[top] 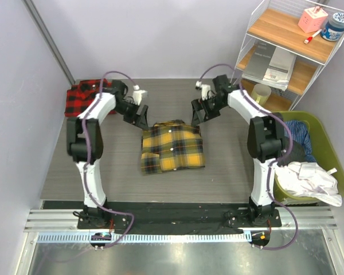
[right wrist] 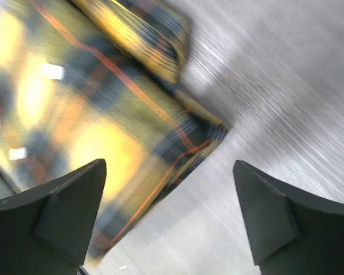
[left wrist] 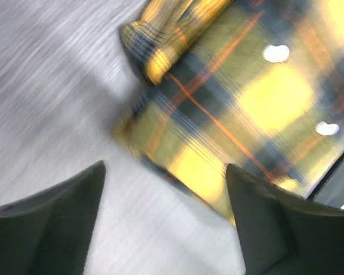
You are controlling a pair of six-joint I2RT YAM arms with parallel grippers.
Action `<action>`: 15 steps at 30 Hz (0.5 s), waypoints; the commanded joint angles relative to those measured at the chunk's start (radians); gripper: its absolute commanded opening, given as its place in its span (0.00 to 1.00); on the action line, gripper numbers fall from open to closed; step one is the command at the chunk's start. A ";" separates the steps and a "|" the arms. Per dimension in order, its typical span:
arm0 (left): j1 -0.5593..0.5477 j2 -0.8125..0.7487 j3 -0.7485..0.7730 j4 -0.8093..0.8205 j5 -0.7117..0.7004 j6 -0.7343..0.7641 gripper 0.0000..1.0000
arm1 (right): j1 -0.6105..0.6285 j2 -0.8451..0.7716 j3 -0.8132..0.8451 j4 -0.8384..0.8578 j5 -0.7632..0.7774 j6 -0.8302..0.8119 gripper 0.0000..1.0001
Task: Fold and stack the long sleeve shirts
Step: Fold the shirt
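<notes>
Lying nearly square, yellow shirt (top: 173,150) points collar (top: 171,124) toward far wall (top: 160,34).

Shirt one (top: 172,148): yellow-and-black plaid, thin orange lines. Shirt two (top: 77,102): red-and-black check. Tabletop (top: 112,169): grey, streaked.

The grey table (top: 229,172) lies under me. At its far right corner stands a wire shelf (top: 247,34) with wooden boards. On the top board I see a pink box (top: 312,20), a blue-lidded jar (top: 336,27) just beside it, and a red-and-white pen (top: 312,38) in front of them. Papers (top: 275,64) lie on the middle board, and a pale yellow cup (top: 261,93) stands lower down. On my right a green basket (top: 328,140) holds a white cloth (top: 309,180), hanging over its near rim, and a blue cloth (top: 298,133).
</notes>
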 commanded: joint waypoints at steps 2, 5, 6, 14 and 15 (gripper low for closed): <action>0.017 -0.431 -0.192 0.213 0.069 -0.117 1.00 | -0.016 -0.322 -0.035 0.027 -0.123 0.089 1.00; 0.015 -0.608 -0.352 0.320 0.176 -0.280 1.00 | -0.013 -0.444 -0.160 0.015 -0.226 0.159 1.00; 0.015 -0.655 -0.402 0.364 0.205 -0.440 1.00 | 0.001 -0.475 -0.205 0.016 -0.290 0.178 1.00; -0.141 -0.922 -0.977 1.164 0.307 -1.319 1.00 | 0.150 -0.649 -0.611 0.266 -0.396 0.397 1.00; -0.169 -0.950 -1.002 1.150 0.214 -1.308 1.00 | 0.161 -0.647 -0.625 0.292 -0.401 0.440 1.00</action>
